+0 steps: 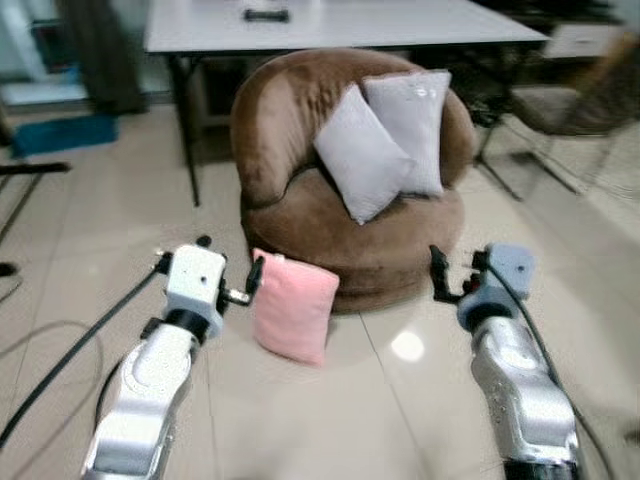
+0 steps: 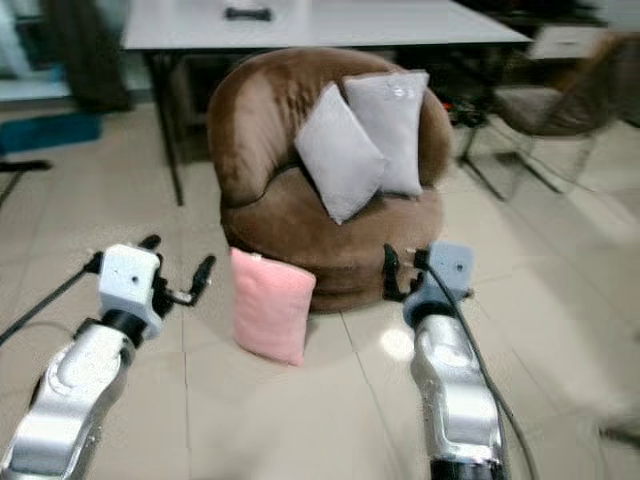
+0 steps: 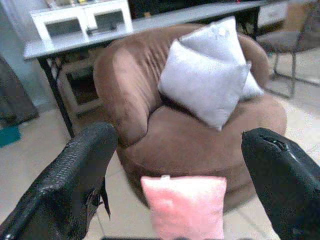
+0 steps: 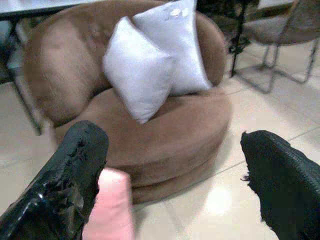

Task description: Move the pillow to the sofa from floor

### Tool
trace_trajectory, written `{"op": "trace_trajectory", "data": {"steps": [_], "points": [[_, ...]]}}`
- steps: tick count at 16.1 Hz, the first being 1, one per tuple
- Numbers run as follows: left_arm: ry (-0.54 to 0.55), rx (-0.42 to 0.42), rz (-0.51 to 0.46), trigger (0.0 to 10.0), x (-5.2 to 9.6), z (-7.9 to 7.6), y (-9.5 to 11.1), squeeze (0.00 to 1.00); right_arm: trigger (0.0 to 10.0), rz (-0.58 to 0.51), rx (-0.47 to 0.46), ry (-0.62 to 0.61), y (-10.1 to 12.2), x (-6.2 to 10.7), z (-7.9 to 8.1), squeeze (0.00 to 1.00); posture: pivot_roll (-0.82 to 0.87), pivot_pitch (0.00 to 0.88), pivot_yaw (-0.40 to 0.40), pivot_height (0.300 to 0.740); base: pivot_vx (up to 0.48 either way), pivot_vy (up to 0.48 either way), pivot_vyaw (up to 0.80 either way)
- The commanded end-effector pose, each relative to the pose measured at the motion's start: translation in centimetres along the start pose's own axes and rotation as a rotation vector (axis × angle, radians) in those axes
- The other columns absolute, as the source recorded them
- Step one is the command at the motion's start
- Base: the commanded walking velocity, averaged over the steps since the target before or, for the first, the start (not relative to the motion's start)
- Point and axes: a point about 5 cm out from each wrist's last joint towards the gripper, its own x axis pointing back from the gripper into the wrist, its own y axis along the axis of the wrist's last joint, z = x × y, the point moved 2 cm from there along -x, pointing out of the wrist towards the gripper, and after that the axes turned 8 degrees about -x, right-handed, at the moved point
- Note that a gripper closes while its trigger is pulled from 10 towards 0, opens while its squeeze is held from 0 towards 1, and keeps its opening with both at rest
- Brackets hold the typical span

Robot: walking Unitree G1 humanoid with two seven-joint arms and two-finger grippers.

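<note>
Left end effector point(image 1: 232, 270) hovers spread just beside the pink pillow point(image 1: 293, 307).

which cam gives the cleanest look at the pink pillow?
Left eye view: the whole pink pillow shows, leaning against the brown sofa base on the floor. The right eye view shows the same. The left wrist view cuts off its lower part; the right wrist view catches a blurred edge.

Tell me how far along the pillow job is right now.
Nothing is done yet: the pink pillow stands on the floor against the brown sofa. In hand: the left gripper and right gripper are both open, flanking the pillow without gripping it. Left: grasp, lift, place it by the grey pillows.
</note>
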Motion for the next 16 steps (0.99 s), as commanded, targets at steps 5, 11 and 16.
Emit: {"op": "trace_trajectory", "data": {"steps": [5, 11, 16], "points": [[-0.009, -0.007, -0.021, 10.0, -0.36, -0.17, 0.68, 0.00, 10.0, -0.012, 0.010, -0.030, 0.54, -0.08, -0.89, 0.00, 0.04, 0.000, -0.031, 0.740, 0.000, 0.480, -0.80], [-0.003, -0.011, -0.025, 10.0, -0.54, 0.09, 0.74, 0.00, 10.0, -0.011, 0.004, -0.041, 0.48, -0.31, -0.93, 0.00, 0.05, 0.000, -0.030, 0.740, 0.000, 0.480, -0.80], [-0.013, -0.013, -0.031, 10.0, -0.74, -0.02, 0.90, 0.00, 10.0, -0.020, 0.000, -0.060, 0.64, -0.16, -1.39, 0.00, 0.04, 0.000, -0.018, 0.740, 0.000, 0.480, -0.80]]}}
